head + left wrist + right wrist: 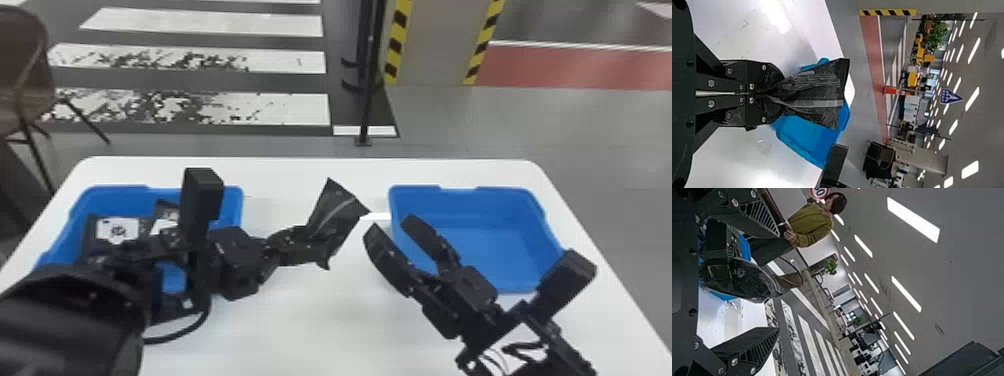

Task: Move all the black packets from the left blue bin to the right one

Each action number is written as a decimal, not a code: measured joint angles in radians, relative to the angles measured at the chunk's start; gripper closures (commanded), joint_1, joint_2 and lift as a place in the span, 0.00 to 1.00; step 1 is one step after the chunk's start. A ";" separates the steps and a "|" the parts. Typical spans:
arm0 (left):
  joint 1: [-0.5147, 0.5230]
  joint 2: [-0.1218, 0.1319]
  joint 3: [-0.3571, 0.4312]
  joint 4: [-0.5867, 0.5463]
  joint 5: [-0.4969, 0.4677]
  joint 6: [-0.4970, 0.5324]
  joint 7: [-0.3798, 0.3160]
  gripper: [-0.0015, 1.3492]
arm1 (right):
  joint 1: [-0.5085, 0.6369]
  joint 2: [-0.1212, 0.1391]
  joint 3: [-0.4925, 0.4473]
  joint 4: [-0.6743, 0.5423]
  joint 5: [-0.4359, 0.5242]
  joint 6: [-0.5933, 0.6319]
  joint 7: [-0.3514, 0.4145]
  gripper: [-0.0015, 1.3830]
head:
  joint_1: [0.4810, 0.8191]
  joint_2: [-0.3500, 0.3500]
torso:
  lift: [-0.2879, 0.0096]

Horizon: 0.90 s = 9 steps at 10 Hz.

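In the head view my left gripper (295, 245) is over the table between the bins, shut on a black packet (337, 212) that sticks out toward the right. The left wrist view shows the left gripper (764, 94) pinching one end of the black packet (817, 92). My right gripper (392, 230) stands open beside the right blue bin (475, 250), a short gap from the packet. In the right wrist view, the held packet (756, 282) lies beyond the open right gripper (777, 282). More black packets (117, 232) lie in the left blue bin (115, 192), partly hidden by the left arm.
Both bins stand on a white table (310, 320), the left arm reaching across the left bin's front. Behind the table are a thin black pole (367, 100) and, at far left, a brown chair (25, 75).
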State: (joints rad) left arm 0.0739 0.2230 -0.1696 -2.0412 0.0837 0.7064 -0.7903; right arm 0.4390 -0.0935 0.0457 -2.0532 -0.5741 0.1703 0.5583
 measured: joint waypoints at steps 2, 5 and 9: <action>-0.029 0.001 -0.037 0.024 0.026 -0.009 -0.006 0.89 | -0.035 0.000 0.025 0.027 0.004 0.001 -0.002 0.13 | 0.63 0.40 | 0.50; -0.049 0.002 -0.084 0.040 0.059 -0.005 -0.006 0.89 | -0.086 -0.009 0.041 0.075 0.017 0.001 -0.010 0.29 | 0.63 0.37 | 0.50; -0.055 0.005 -0.101 0.049 0.076 -0.004 -0.006 0.89 | -0.099 -0.012 0.048 0.092 0.037 -0.005 -0.022 0.92 | 0.63 0.35 | 0.50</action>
State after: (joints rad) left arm 0.0185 0.2282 -0.2703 -1.9917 0.1600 0.7020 -0.7961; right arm 0.3399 -0.1050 0.0936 -1.9609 -0.5370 0.1648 0.5359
